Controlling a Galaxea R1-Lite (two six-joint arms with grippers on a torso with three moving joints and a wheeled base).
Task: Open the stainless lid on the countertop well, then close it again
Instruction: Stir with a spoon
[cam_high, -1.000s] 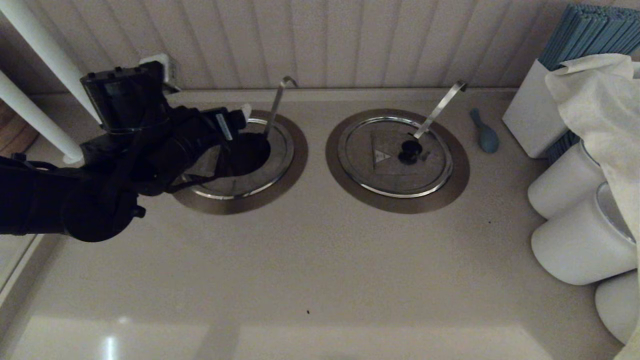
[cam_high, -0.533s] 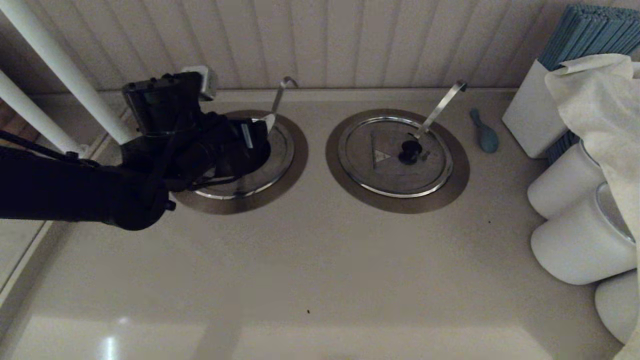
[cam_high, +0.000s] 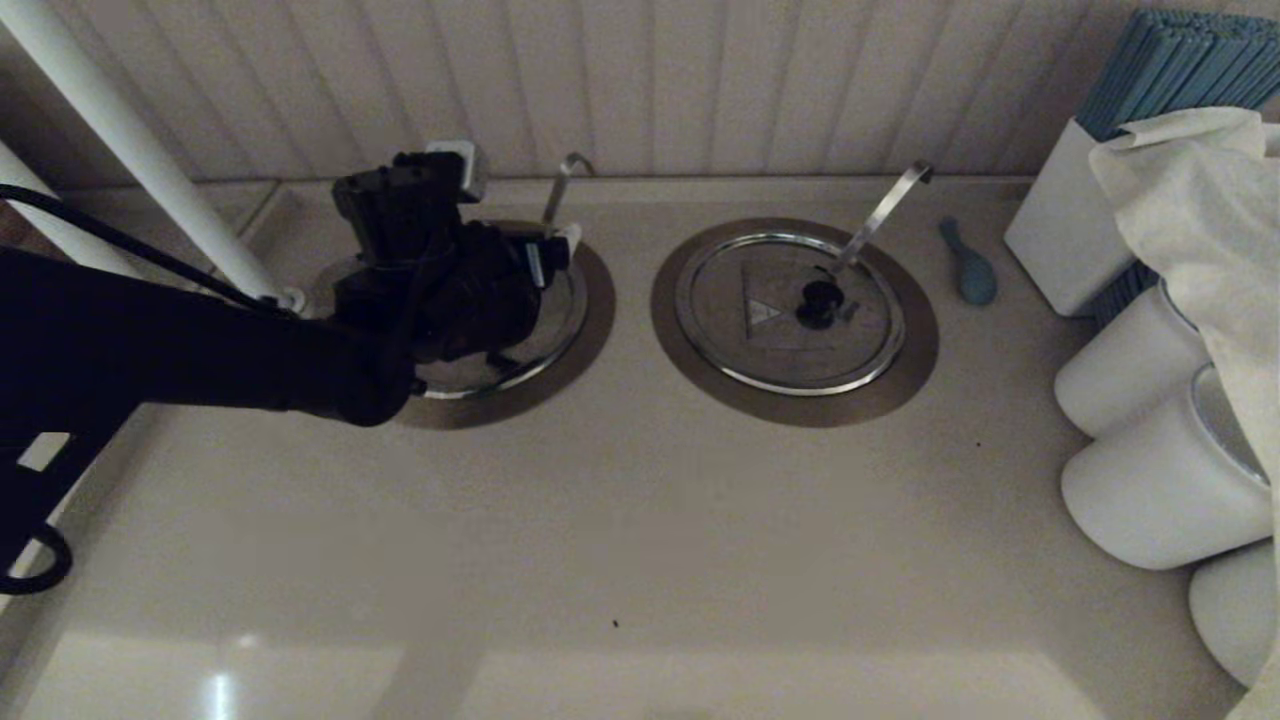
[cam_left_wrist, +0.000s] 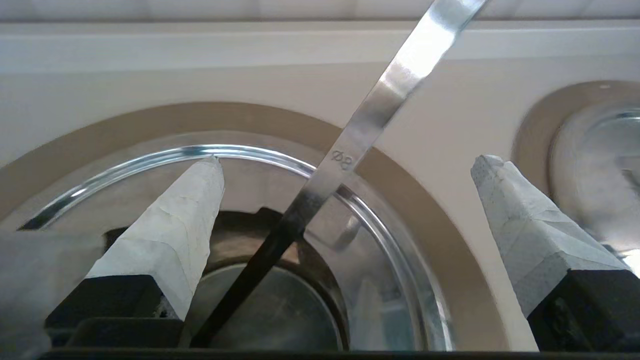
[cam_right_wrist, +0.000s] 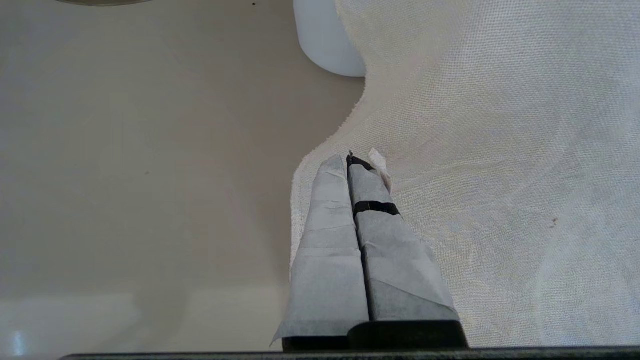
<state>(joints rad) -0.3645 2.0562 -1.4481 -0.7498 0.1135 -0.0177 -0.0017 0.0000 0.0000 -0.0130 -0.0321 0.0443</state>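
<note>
The countertop well (cam_high: 598, 310) lies at the back left, ringed by its wide flange (cam_left_wrist: 450, 240). My left gripper (cam_high: 545, 262) hangs low over it and covers its middle in the head view. In the left wrist view that gripper (cam_left_wrist: 348, 160) is open, and the thin hooked handle (cam_left_wrist: 380, 100) slants up between its fingers without touching them. Below the handle a dark opening (cam_left_wrist: 240, 235) shows inside the shiny rim. Brushed steel of the stainless lid (cam_left_wrist: 380, 295) lies beside that opening. The lid's knob is hidden. My right gripper (cam_right_wrist: 350, 160) is shut and empty, over a white cloth.
The twin lid (cam_high: 790, 310) with a broad slanted handle (cam_high: 880, 215) sits closed to the right. Beyond it lie a blue object (cam_high: 968, 265), a white box (cam_high: 1065, 220), white canisters (cam_high: 1140, 380) and a draped cloth (cam_high: 1200, 200). A white pipe (cam_high: 130, 140) slants at the far left.
My left arm has swung to the right and towards the wall. Its gripper now covers the dark opening that showed in the head view a second ago.
</note>
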